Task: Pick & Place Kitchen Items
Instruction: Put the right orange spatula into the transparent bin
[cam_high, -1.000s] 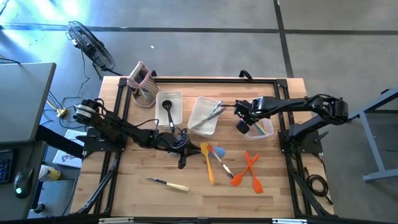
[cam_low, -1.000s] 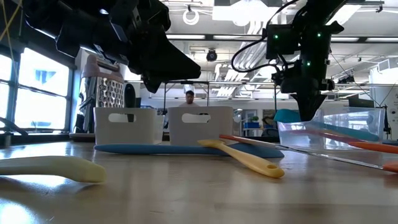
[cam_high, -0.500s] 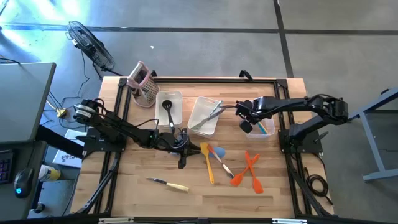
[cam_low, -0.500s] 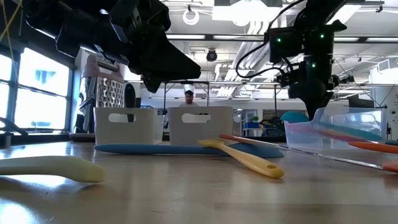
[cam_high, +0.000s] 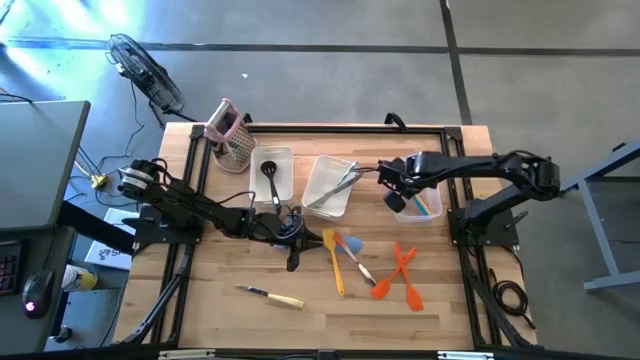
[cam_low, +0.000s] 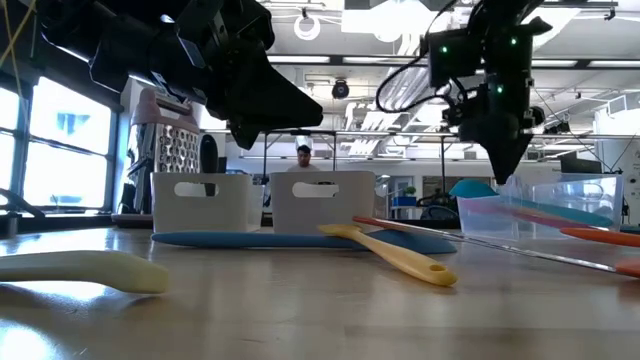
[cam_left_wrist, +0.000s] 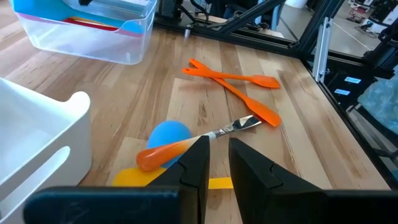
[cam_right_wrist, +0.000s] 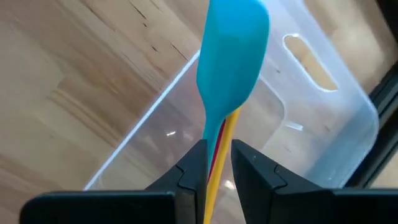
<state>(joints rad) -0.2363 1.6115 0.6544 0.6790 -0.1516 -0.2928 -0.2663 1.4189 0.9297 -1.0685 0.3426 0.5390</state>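
Note:
My right gripper (cam_high: 397, 200) (cam_low: 506, 172) (cam_right_wrist: 215, 168) hangs slightly open and empty over the right clear bin (cam_high: 432, 214), pointing steeply down. A blue spatula (cam_right_wrist: 231, 43) lies in that bin on red and yellow handles. My left gripper (cam_high: 303, 234) (cam_left_wrist: 214, 163) is slightly open and empty, held still above the table. It points at the loose items: a yellow spatula (cam_high: 337, 268), a blue spatula (cam_high: 351, 245), an orange-handled knife (cam_left_wrist: 186, 145) and two orange spatulas (cam_high: 405, 275). A cream-handled knife (cam_high: 272, 295) lies near the front. A black ladle (cam_high: 270, 175) and metal tongs (cam_high: 340, 183) rest in the other two bins.
A metal box grater (cam_high: 232, 135) with a pink handle stands at the far left corner. The left bin (cam_high: 284, 154) and middle bin (cam_high: 318, 176) sit side by side at the back. Bare wood shows at the near left and near right.
My right gripper has tipped over the right bin and drawn a little up out of it, its tips swinging toward the table's right edge. It stays slightly open. The blue spatula stays lying in the bin.

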